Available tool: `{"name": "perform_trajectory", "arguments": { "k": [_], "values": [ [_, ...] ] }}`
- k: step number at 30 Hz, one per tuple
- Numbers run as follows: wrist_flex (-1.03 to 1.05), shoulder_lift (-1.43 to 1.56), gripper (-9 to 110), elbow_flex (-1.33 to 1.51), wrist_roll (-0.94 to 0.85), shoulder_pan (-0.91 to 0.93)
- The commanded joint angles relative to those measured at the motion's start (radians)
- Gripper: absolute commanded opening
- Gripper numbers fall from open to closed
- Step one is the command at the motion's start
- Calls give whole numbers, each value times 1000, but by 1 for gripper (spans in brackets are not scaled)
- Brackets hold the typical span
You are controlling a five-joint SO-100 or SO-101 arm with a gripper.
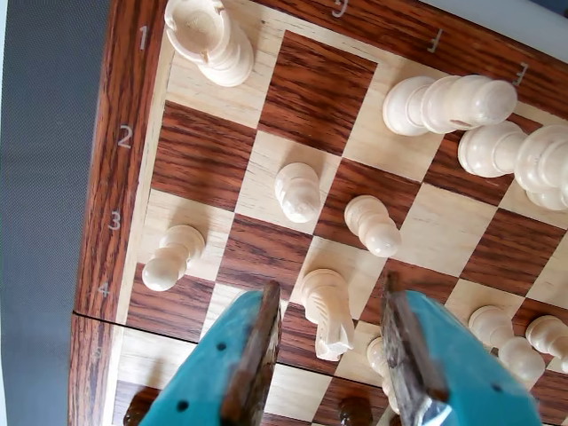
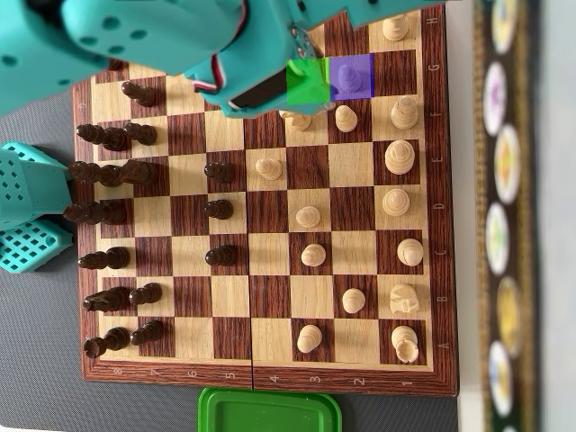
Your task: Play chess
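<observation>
Near the chessboard [image 1: 124,177] edge, the open tool [image 1: 330,355] straddles a white knight [image 1: 327,312], pawns on neighbouring squares.

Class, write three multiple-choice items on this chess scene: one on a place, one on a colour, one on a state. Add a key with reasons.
1. In the wrist view, what stands between the fingers of the gripper?
A. a dark piece
B. a light piece
C. nothing

2. In the overhead view, what colour is the container below the board?
A. red
B. yellow
C. green

3. The gripper is:
A. open
B. shut on a piece
C. shut, empty

Key:
1 B, a cream piece sits in the gap.
2 C, its lid is plainly green.
3 A, the fingers stand apart, clear of the piece on both sides.
</observation>
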Motion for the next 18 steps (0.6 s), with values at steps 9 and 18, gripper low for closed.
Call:
{"name": "perform_trajectory", "arguments": {
  "k": [9, 18],
  "values": [
    [-12, -8, 17, -55, 8, -6],
    [-5, -129, 17, -173, 2, -8]
  ]
}}
